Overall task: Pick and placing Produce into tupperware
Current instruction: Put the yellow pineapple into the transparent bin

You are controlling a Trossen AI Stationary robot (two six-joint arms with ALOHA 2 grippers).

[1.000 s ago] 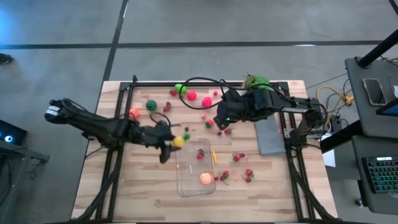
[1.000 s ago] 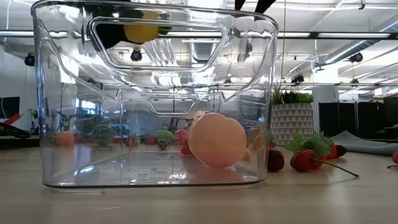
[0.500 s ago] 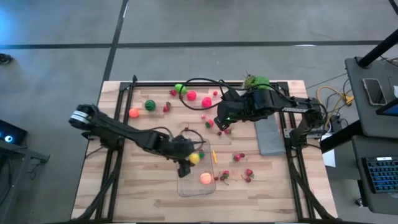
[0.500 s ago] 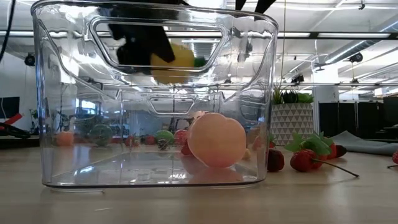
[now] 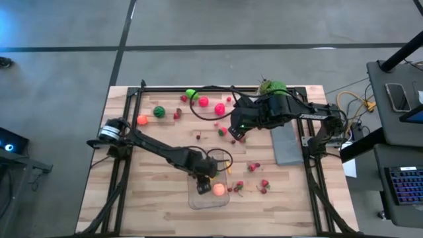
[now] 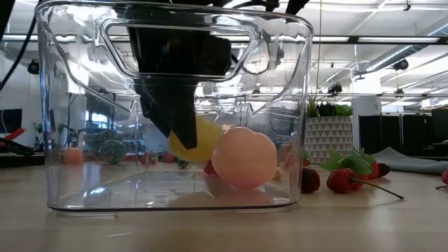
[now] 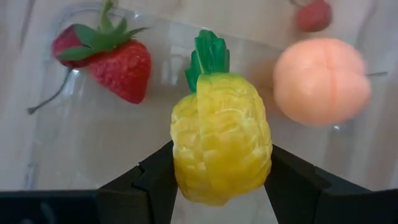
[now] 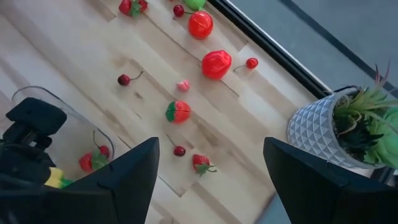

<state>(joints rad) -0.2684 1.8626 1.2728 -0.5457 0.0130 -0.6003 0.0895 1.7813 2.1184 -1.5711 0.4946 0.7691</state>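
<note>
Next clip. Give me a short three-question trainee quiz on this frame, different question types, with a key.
1. True or false: the left gripper holds the pineapple inside the tupperware.
2. Which piece lies in the tupperware beside the pineapple? A. peach B. banana C. grape
3. Fill in: the right gripper hovers with its jaws ____.

Key: 1 true; 2 A; 3 open
</note>
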